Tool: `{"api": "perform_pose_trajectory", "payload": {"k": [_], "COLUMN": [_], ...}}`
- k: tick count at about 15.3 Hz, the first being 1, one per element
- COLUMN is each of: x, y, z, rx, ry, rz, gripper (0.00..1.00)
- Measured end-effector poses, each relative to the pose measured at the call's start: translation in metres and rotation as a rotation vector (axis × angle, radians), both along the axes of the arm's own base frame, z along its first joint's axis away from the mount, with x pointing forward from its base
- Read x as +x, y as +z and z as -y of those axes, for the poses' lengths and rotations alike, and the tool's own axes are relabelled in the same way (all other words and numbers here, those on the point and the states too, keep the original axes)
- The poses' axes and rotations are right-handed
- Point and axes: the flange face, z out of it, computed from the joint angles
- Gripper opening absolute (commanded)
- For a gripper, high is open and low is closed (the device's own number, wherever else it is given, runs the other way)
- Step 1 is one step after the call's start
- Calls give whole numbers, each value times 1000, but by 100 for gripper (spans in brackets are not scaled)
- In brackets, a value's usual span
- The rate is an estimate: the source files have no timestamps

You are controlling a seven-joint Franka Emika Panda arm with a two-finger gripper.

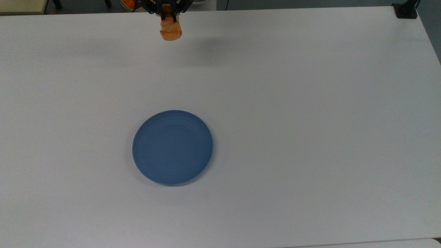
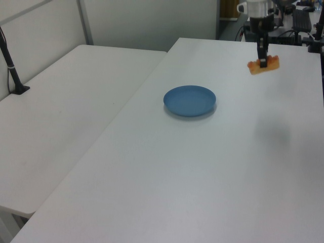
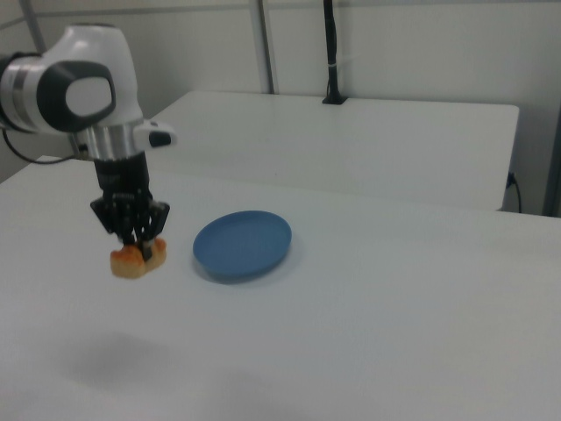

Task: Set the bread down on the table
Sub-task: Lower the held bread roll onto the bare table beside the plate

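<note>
- In the upper left of the right view, the arm's last link (image 3: 74, 83) is a rounded, glossy white shell with a dark grey oval cap on its side.
- A grey band runs round the shell at the right view's far left edge.
- Under the shell sits a short silver-grey metal cylinder, with a small white tab with a dark tip sticking out on the right view's right.
- Below it hangs a matte black wrist section.
- The black end effector (image 3: 138, 250) is built of thin, angular linkage bars that narrow to two slim fingers.
- At the top edge of the top view, the black linkage bars (image 1: 167, 7) carry small pale screw heads.
</note>
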Motion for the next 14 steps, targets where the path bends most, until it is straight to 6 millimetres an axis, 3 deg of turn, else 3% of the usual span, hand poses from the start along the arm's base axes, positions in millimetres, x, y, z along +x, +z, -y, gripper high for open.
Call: {"api": "perform_pose_trajectory", "payload": {"k": [4,8,14], "x": [-24,-37,-30], "y": [-65,-119,-157], "z": [-3,-16,-19], "rx": [-2,2,11], "ry": [18,54,68], "rz": [-126,-101,13], "gripper": [27,27,27]}}
